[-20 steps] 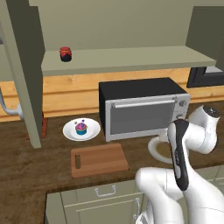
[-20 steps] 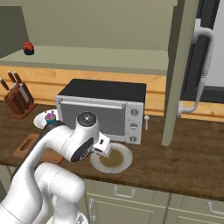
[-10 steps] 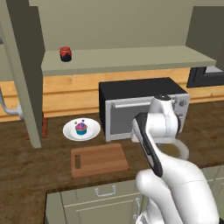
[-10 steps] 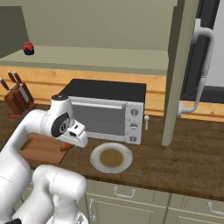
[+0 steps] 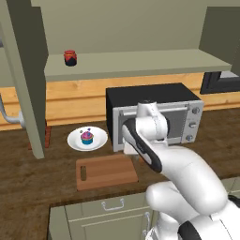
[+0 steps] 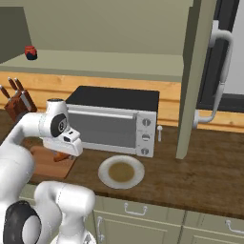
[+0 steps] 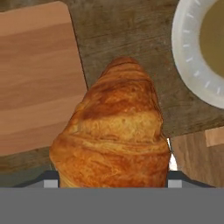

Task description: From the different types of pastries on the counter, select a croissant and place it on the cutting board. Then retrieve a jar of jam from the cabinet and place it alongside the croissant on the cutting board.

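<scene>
— Where do you stand on the croissant?

— Your jaws hold the croissant [image 7: 116,131] above the table, with the cutting board [image 7: 37,74] at about ten o'clock in the hand view; it isn't set down yet.

— And the jam?

— The jar of jam [image 5: 70,57] sits untouched on the cabinet shelf [image 5: 140,62], at eleven o'clock of the microwave [image 5: 154,112]; that whole half remains for you

Your two base cams look forward and down from behind the arm, sharing the microwave [image 5: 154,116] at 12 o'clock. Hand cam looks straight down, close over the cutting board [image 7: 37,78] corner.
</scene>
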{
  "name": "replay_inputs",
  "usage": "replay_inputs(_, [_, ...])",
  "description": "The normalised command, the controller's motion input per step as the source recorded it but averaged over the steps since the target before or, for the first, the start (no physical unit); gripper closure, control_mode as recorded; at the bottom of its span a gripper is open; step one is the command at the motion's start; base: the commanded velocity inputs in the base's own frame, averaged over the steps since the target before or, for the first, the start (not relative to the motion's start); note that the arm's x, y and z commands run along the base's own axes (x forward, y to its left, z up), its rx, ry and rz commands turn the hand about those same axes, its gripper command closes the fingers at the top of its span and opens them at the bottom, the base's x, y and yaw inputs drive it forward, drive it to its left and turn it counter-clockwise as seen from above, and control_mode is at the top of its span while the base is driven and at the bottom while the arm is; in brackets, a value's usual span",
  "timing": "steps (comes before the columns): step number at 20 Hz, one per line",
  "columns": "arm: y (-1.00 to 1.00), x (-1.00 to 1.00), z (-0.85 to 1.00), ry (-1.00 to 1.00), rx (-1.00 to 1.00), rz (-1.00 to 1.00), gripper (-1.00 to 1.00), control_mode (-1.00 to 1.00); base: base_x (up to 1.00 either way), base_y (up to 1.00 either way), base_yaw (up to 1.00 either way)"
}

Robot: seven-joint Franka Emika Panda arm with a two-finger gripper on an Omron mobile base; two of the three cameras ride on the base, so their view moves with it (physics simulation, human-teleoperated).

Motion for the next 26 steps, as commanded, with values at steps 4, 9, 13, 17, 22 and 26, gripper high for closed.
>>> replay_inputs(4, [0.51, 0.00, -0.37, 0.10, 0.00, 0.00, 1.00, -1.00, 0.00, 0.00, 0.00])
replay_inputs(9, [0.61, -0.01, -0.36, 0.02, -0.04, 0.00, 1.00, -1.00, 0.00, 0.00, 0.00])
replay_inputs(13, [0.64, 0.00, -0.18, 0.04, -0.05, -0.03, 1.00, -1.00, 0.00, 0.00, 0.00])
replay_inputs(17, [0.61, 0.01, -0.12, 0.03, -0.08, -0.09, 1.00, -1.00, 0.00, 0.00, 0.00])
replay_inputs(22, [0.49, 0.23, -0.07, 0.03, -0.08, -0.10, 1.00, -1.00, 0.00, 0.00, 0.00])
replay_inputs(26, [0.25, 0.25, -0.09, 0.00, -0.02, -0.08, 1.00, -1.00, 0.00, 0.00, 0.00])
